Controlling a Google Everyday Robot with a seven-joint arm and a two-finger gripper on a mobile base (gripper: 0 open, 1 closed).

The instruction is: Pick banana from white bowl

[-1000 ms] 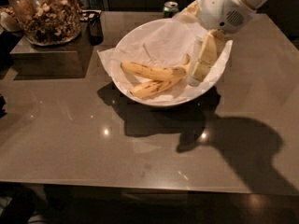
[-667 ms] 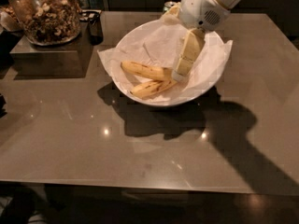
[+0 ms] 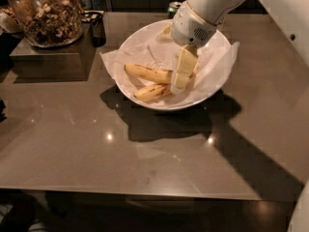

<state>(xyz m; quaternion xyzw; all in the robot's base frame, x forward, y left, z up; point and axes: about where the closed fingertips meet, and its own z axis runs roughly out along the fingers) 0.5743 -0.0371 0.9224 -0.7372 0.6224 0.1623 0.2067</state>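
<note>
The white bowl [image 3: 145,37] with crinkled paper lining stands on the table at centre back. Two bananas lie inside it. The banana [image 3: 147,73], longer and thicker, lies across the bowl's middle. A shorter, slimmer banana [image 3: 150,93] with dark streaks lies just in front of it. My gripper [image 3: 179,81] reaches down into the bowl from the upper right, its cream fingers [image 3: 185,66] at the right end of the banana, covering that end.
A large glass jar [image 3: 44,13] of nuts stands on a raised block at the back left, with a small dark cup [image 3: 96,25] beside it. A green can [image 3: 174,6] sits behind the bowl. The table's front edge runs along the bottom.
My arm has moved left and down into the bowl; the gripper went from the bowl's right rim to the right ends of the bananas.
</note>
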